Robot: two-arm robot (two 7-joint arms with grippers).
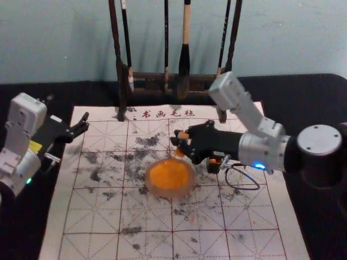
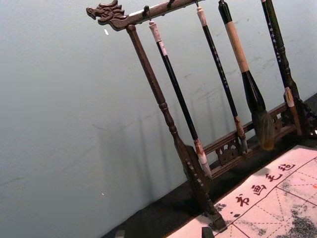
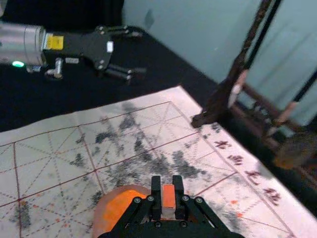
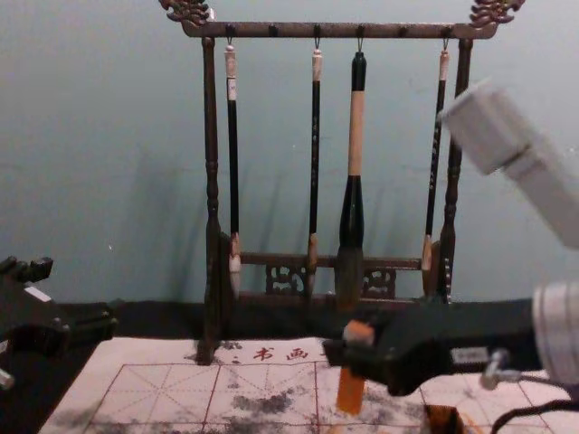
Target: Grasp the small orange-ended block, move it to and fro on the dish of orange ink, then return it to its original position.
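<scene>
The right gripper (image 3: 167,185) pinched the block (image 4: 351,391), long side up and down, by the far rim of the ink dish (image 1: 169,194), and the left gripper (image 3: 139,53) was spread wide off left.

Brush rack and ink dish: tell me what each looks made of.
The brush rack looks like dark wood with a faint sheen, judging by its carved dragon-head end and turned posts. The dish could be frosted plastic or glass, given its pale, cloudy rim.
</scene>
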